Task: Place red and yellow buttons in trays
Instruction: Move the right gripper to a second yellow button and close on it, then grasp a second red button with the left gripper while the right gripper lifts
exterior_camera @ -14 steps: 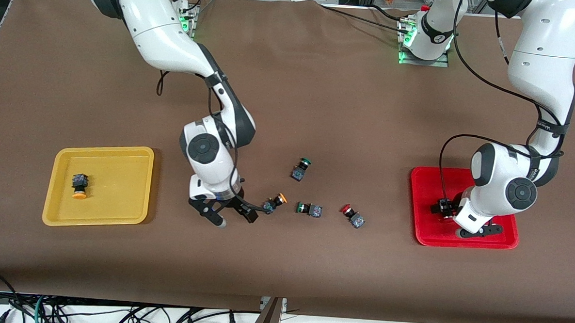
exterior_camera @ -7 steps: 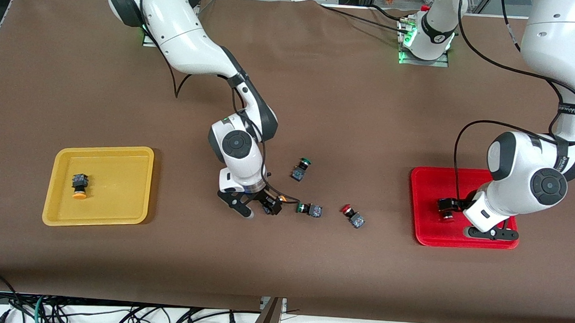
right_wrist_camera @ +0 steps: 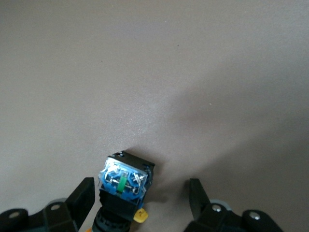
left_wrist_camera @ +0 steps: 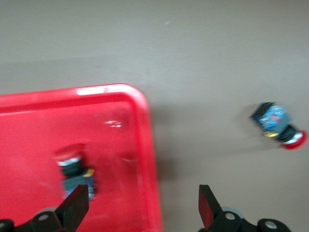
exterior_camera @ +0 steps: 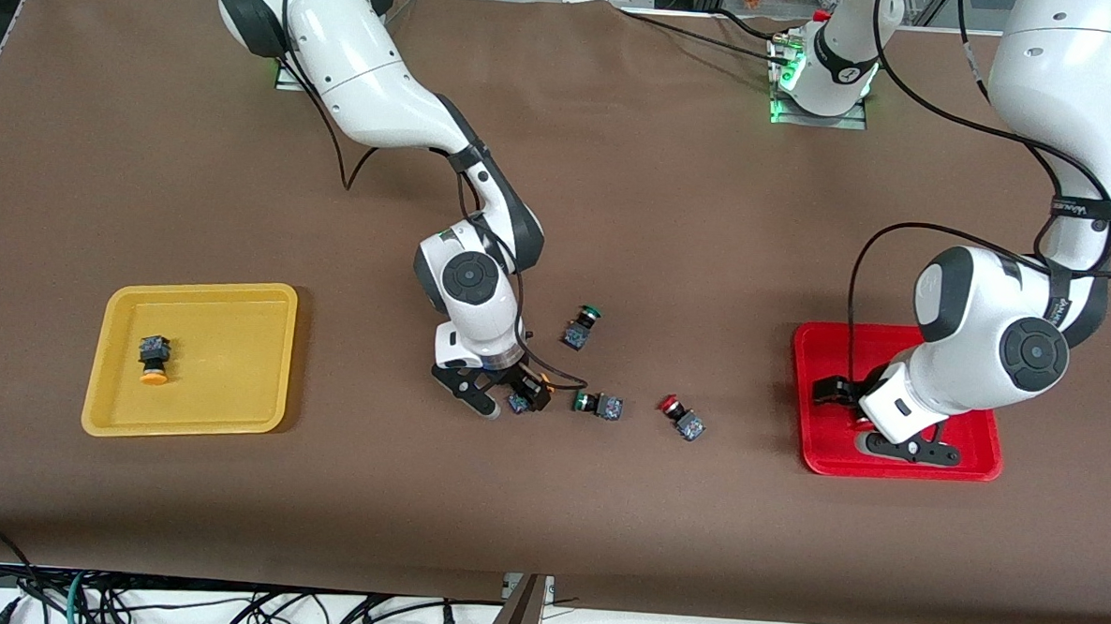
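My right gripper (exterior_camera: 508,399) is open and low on the table, with its fingers either side of a yellow button (exterior_camera: 520,402). In the right wrist view this button (right_wrist_camera: 123,186) lies between the fingers of the right gripper (right_wrist_camera: 140,200), close to one of them. My left gripper (exterior_camera: 865,421) is open over the red tray (exterior_camera: 821,450). In the left wrist view a red button (left_wrist_camera: 73,167) lies in the red tray (left_wrist_camera: 145,145), beside the open left gripper (left_wrist_camera: 140,212). A second red button (exterior_camera: 682,417) lies on the table. Another yellow button (exterior_camera: 153,360) lies in the yellow tray (exterior_camera: 263,355).
Two green-capped buttons lie on the table: one (exterior_camera: 598,405) between the yellow button and the loose red button, the other (exterior_camera: 581,324) farther from the front camera. The loose red button also shows in the left wrist view (left_wrist_camera: 280,126).
My right gripper has moved toward the left arm's end and come down around the yellow button. My left gripper has let go of the red button in the red tray and shifted.
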{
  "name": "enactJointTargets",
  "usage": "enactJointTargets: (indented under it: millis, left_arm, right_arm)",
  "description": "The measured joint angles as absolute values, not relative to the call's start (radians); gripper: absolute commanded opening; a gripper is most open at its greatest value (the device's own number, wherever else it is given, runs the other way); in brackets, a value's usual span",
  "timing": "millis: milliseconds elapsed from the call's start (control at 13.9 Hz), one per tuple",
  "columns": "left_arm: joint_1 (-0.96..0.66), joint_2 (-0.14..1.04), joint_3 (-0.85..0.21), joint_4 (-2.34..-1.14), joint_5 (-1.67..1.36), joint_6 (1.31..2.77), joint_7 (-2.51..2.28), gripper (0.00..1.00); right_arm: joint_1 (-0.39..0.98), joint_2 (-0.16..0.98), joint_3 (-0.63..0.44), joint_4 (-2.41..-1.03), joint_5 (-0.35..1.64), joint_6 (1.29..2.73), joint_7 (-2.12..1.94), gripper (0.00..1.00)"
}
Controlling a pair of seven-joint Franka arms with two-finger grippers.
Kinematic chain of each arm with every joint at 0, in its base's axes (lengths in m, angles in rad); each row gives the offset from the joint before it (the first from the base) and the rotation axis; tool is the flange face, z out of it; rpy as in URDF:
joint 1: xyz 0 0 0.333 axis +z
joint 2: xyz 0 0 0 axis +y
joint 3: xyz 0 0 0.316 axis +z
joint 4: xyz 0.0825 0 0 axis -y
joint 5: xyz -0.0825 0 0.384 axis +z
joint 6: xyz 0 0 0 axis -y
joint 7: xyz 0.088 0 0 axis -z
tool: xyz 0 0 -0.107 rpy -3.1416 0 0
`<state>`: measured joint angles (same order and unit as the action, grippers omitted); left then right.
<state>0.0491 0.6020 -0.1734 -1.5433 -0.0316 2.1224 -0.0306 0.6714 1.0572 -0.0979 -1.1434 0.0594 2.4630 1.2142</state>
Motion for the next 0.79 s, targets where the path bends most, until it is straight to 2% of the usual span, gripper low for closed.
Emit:
enactJointTargets:
  millis: [72,215,287,574,789]
  left_arm:
    - [0.039,0.604,-0.174,-1.543,-0.048,2.122,-0.080,1.00]
    - [0.002,0.618,-0.178,-1.533,-0.056,2.122,-0.243,1.00]
    - [-0.030,0.632,-0.179,-1.519,-0.056,2.123,-0.354,1.00]
    - [-0.140,0.714,-0.176,-1.432,-0.056,2.128,-0.800,1.00]
    - [-0.221,0.786,-0.131,-1.357,-0.054,2.128,-1.046,1.00]
  right_arm:
    - [0.671,1.057,-0.098,-1.143,0.059,2.463,1.214,0.37]
    - [0.671,1.057,-0.099,-1.140,0.059,2.464,1.214,0.17]
    - [0.671,1.057,-0.100,-1.138,0.059,2.464,1.214,0.11]
    - [0.661,1.054,-0.113,-1.124,0.059,2.453,1.189,0.09]
    - [0.594,1.007,-0.118,-1.094,0.060,2.313,1.038,0.09]
